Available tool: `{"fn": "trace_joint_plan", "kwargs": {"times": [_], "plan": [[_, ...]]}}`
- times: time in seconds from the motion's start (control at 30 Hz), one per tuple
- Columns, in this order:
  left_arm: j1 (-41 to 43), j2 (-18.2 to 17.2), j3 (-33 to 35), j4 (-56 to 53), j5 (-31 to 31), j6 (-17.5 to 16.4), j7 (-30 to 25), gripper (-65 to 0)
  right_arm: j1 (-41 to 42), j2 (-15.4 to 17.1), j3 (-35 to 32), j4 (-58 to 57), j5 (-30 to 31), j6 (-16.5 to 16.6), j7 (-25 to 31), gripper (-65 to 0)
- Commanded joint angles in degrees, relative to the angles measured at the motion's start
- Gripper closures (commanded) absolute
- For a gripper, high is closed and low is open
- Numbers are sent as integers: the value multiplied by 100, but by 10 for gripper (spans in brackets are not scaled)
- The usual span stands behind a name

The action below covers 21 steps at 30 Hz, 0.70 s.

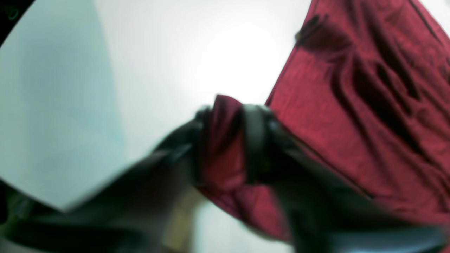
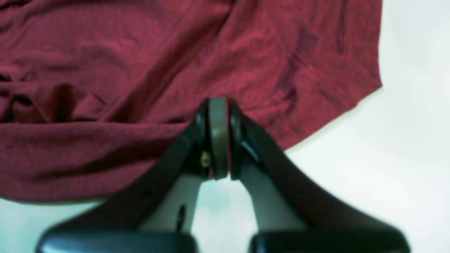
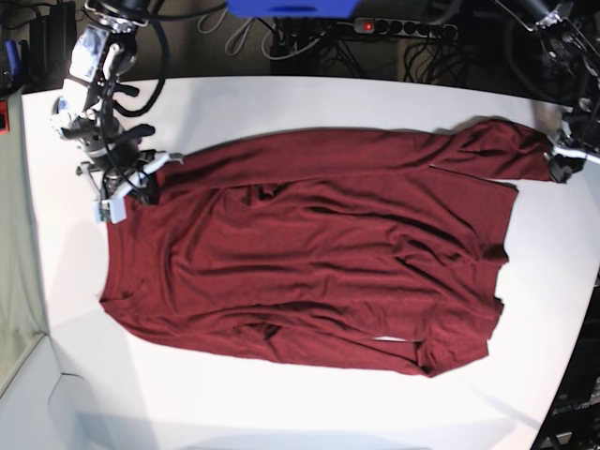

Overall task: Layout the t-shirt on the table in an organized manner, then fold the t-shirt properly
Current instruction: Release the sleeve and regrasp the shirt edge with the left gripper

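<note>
Maroon knit t-shirt (image 3: pixel 309 253), wrinkled, spread across the white worktop (image 3: pixel 309 94). Left pincer (image 1: pixel 225 140): parted, fabric between its tips, grip uncertain. Right pincer (image 2: pixel 221 137): closed, over the shirt's edge; hold unclear.

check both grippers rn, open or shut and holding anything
Left gripper: fingers apart, the t-shirt's cloth showing between them; whether it is gripped cannot be told.
Right gripper: closed; a hold on cloth cannot be confirmed.
</note>
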State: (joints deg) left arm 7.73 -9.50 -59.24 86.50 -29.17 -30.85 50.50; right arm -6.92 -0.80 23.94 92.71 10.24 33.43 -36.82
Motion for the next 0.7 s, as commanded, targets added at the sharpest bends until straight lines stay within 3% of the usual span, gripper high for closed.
{"fn": "trace_joint_plan", "kwargs": {"times": [0.0, 0.07, 0.23, 0.37, 0.57, 0.67], "plan": [[23, -92, -32, 146, -41, -31, -114, -263, 46, 40, 1, 96, 79, 55, 143, 0], [76, -92, -49, 163, -85, -40, -114, -295, 46, 40, 1, 88, 79, 55, 143, 0], [-39, -39, -146, 330, -525, -40, -158, -293, 46, 40, -236, 88, 79, 55, 143, 0], [-557, 374, 65, 374, -912, 4, -149, -293, 72, 40, -553, 8, 88, 55, 179, 0], [-962, 910, 909, 242, 64, -5, -228, -293, 125, 40, -676, -290, 97, 55, 196, 0], [-1067, 1077, 970, -206, 697, -5, -738, -293, 195, 49, -658, -387, 79, 55, 196, 0]]}}
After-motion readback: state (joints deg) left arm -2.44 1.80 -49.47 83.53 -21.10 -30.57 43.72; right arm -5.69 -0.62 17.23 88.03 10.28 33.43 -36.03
